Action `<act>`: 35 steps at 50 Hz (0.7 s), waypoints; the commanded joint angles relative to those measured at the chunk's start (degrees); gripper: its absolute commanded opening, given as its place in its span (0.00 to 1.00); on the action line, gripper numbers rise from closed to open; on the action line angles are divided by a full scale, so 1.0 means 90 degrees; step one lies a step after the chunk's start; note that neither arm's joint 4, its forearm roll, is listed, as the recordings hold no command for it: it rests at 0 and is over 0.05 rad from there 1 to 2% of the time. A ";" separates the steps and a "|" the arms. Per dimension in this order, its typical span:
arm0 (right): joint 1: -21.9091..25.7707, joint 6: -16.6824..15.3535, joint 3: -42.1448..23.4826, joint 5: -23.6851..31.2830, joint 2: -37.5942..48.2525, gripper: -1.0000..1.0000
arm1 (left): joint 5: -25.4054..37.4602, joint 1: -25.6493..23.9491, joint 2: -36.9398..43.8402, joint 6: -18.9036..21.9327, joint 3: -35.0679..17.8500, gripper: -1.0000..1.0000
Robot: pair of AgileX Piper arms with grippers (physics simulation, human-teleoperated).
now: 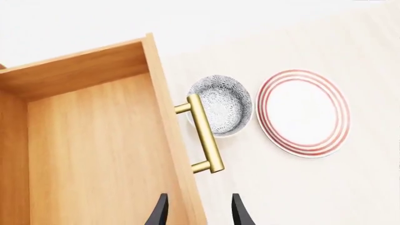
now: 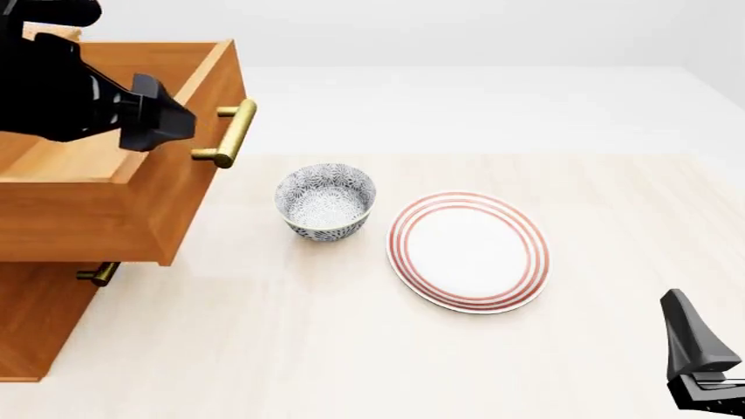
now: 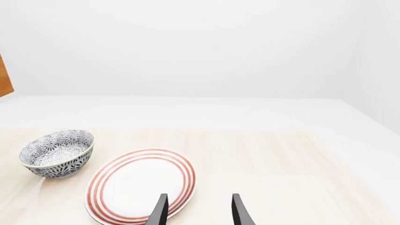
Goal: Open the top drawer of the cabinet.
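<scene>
The cabinet [image 2: 35, 323] stands at the left edge of the table. Its top drawer [image 2: 128, 209] is pulled far out, showing plain wood inside [image 1: 93, 140]. Its brass bar handle [image 2: 236, 133] faces the bowl and also shows in the left wrist view [image 1: 205, 133]. My left gripper [image 2: 160, 118] hovers above the drawer's front end, just behind the handle. In the left wrist view the left gripper [image 1: 200, 213] is open and empty, its fingers either side of the drawer's front panel, clear of the handle. My right gripper [image 2: 699, 367] is open and empty at the near right [image 3: 198, 213].
A patterned bowl [image 2: 326, 201] stands just right of the drawer's handle. A white plate with red rings [image 2: 468, 251] lies to the right of the bowl. A lower drawer's handle [image 2: 99, 274] shows under the open drawer.
</scene>
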 commanded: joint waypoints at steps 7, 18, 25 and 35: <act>0.0000 0.0001 0.0000 -0.0001 0.0000 1.00 | 0.0310 0.0105 -0.0216 0.0165 -0.0287 1.00; 0.0000 0.0000 0.0000 0.0000 0.0000 1.00 | 0.0464 0.0254 -0.0521 0.0164 -0.0323 1.00; -0.0001 0.0002 0.0000 0.0000 0.0000 1.00 | 0.0490 0.0291 -0.0666 0.0147 -0.0299 1.00; 0.0000 -0.0002 0.0000 0.0000 0.0000 1.00 | 0.0529 0.0344 -0.0979 0.0082 -0.0283 1.00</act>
